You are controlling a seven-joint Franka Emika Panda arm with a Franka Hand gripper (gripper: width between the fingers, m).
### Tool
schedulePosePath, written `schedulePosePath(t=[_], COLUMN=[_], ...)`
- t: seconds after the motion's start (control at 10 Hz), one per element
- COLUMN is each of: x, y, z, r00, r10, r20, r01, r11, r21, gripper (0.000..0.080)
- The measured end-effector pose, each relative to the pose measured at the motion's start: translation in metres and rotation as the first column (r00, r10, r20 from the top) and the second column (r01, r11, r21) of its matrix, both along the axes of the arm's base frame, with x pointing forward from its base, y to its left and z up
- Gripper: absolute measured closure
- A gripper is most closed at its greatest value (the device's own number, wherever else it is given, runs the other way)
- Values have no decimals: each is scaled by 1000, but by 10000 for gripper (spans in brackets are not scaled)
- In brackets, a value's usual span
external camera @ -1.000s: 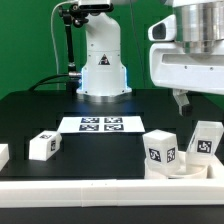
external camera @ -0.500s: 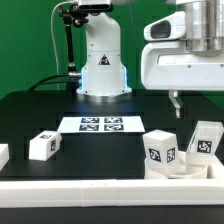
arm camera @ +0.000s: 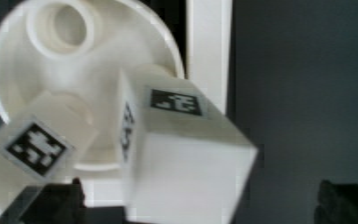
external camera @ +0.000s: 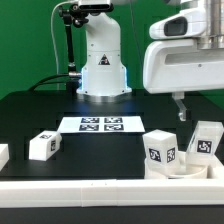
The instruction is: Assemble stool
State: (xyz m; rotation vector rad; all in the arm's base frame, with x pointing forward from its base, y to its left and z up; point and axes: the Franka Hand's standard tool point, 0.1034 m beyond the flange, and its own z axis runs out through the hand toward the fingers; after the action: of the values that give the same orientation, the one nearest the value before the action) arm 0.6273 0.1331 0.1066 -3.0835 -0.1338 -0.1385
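Note:
The round white stool seat (arm camera: pixel 69 70) lies flat at the exterior view's right, near the front rim, and shows there too (external camera: pixel 176 169). Two white block legs with marker tags stand on it: one (external camera: pixel 160 150) (arm camera: pixel 185 150) and another (external camera: pixel 205 140) (arm camera: pixel 43 150). A third leg (external camera: pixel 42 146) lies on the black table at the exterior view's left. A fourth white block (external camera: pixel 3 155) is cut off by the left edge. My gripper (external camera: pixel 183 106) (arm camera: pixel 201 205) hangs above the two standing legs, open and empty, with its dark fingertips (arm camera: pixel 51 205) wide apart on either side of the nearer leg.
The marker board (external camera: pixel 100 124) lies in front of the robot base (external camera: pixel 103 70). A long white rim bar (external camera: pixel 100 192) runs along the table's front edge, and a white bar (arm camera: pixel 208 40) shows beside the seat in the wrist view.
The gripper shifted slightly to the exterior view's left, then back right. It stays open above the two standing legs. No part has moved.

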Motion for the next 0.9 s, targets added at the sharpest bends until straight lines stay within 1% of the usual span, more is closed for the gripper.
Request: schedulePosePath(t=[0.4, 0.5, 0.6, 0.8, 0.9], x=[0, 0, 0, 0, 0], y=[-3, -4, -6, -7, -7], z=[-1, -2, -4, -5, -7], r00=[966, 934, 865, 765, 700], r10=[257, 357, 501, 644, 714], r20=[9, 10, 1, -15, -28], r01=[-256, -356, -500, -642, -712], r11=[966, 933, 863, 759, 692], r21=[-26, -44, -78, -106, -119], gripper=[151, 151, 151, 151, 151])
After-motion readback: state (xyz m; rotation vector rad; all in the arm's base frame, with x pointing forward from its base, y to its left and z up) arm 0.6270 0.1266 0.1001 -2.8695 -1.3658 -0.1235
